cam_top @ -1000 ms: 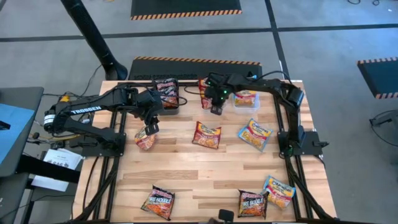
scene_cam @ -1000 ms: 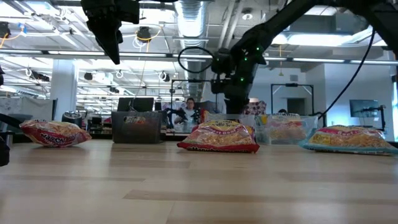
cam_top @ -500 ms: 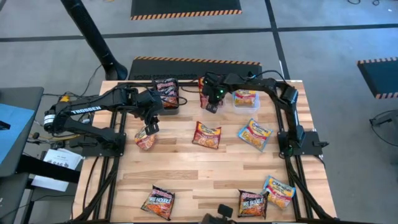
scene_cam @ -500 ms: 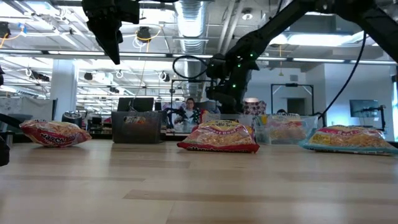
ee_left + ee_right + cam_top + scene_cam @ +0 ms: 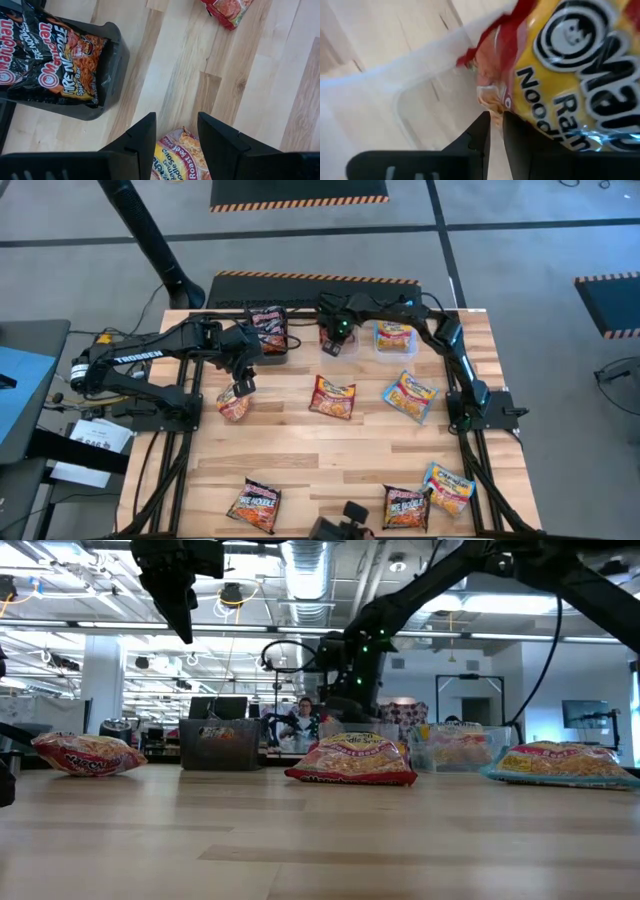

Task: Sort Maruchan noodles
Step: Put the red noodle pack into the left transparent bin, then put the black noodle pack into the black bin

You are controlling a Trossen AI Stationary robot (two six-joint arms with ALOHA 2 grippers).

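My right gripper [image 5: 337,345] [image 5: 496,116] is at the table's far middle, shut on a red-and-yellow Maruchan noodle packet [image 5: 560,60] over a clear bin [image 5: 420,70]. My left gripper [image 5: 240,387] [image 5: 176,125] hangs open, high above a red packet [image 5: 233,406] that lies flat on the table. A black bin [image 5: 268,332] holds dark packets [image 5: 50,60]. Another red packet [image 5: 332,396] and a light blue one [image 5: 410,397] lie flat mid-table. My right gripper pinches the packet's crimped end [image 5: 489,97] between its two fingers, which come at it steeply from above. The packet spreads out beyond the fingertips above the clear bin's wall; whether it rests in the bin I cannot tell.
A second clear bin [image 5: 396,350] at the far right holds a light blue-yellow packet. Two dark packets [image 5: 253,504] [image 5: 405,506] and a light blue one [image 5: 447,487] lie near the front edge. Bare wood lies between the middle row and the front row.
My right gripper has gone toward the table's left edge and a little down, rolling its wrist, and now stands over the clear bin beside the black one. The packets on the table lie as before.
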